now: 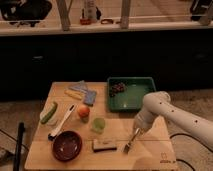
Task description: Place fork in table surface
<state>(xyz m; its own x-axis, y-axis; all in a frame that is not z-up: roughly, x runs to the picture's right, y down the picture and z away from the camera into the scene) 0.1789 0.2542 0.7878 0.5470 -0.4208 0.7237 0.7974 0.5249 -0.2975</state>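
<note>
The fork [130,144] is slim and silver and is seen against the pale wooden table surface [150,155], tines at the lower left near the planks. My gripper [138,132] is at the end of the white arm, right at the fork's upper handle end, low over the table just in front of the green tray [131,102]. The handle end is at the open gripper. I cannot tell whether the tines touch the wood.
The tray holds dark grapes [117,88]. On the table lie a dark red bowl [67,145], a white-handled brush [63,123], a cucumber [49,112], an orange fruit [83,111], a green cup [98,125], a small block [104,145] and sponges [83,92].
</note>
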